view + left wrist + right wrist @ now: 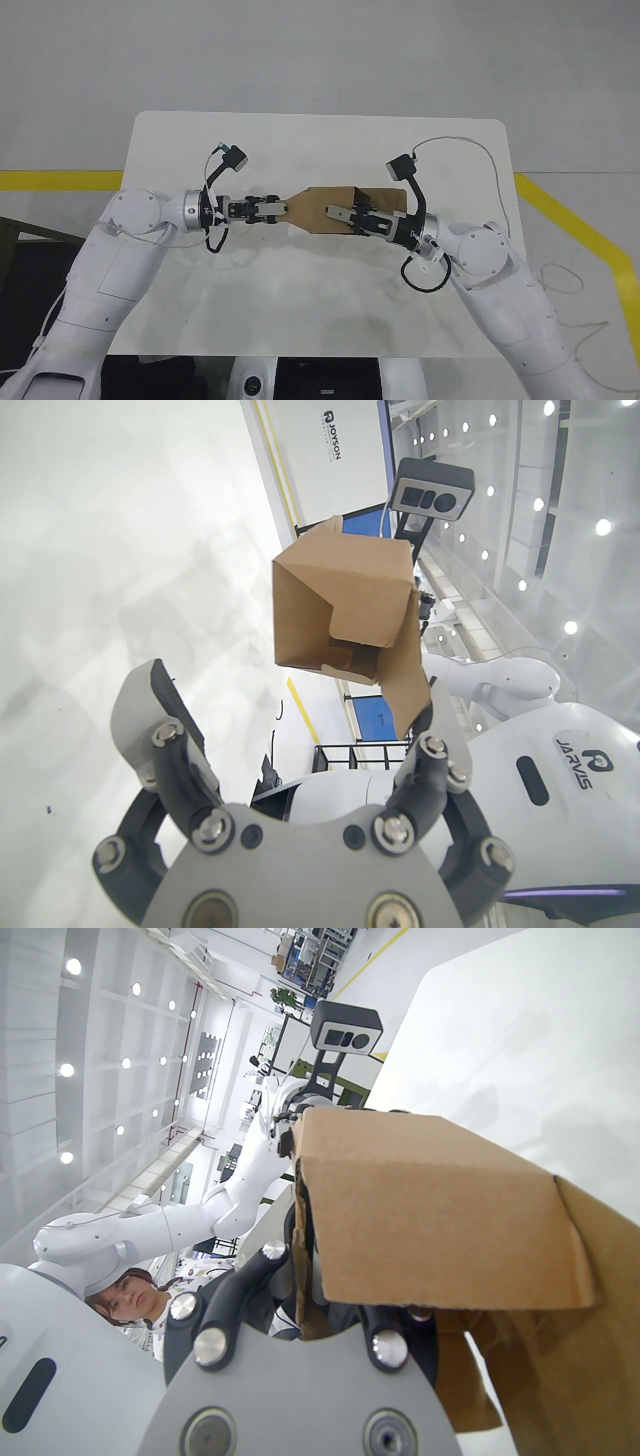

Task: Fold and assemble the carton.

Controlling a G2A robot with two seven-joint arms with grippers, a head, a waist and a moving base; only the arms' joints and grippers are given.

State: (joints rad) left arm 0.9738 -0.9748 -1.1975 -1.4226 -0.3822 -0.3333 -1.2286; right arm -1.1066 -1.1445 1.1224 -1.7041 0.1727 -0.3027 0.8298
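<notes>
Top: overhead, facing down at table (300,300).
Left wrist: just behind left claw (295,687), facing box (345,595).
Right wrist: behind right claw (340,213), same box.

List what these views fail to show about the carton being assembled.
Underside of the carton and any gap to the table: top view, hidden by the carton itself.
Its end by the right gripper: top view, covered by that gripper.
Its flap tip: top view, under one jaw of the left gripper.
Its outer flap: right wrist view, runs off the edge.
</notes>
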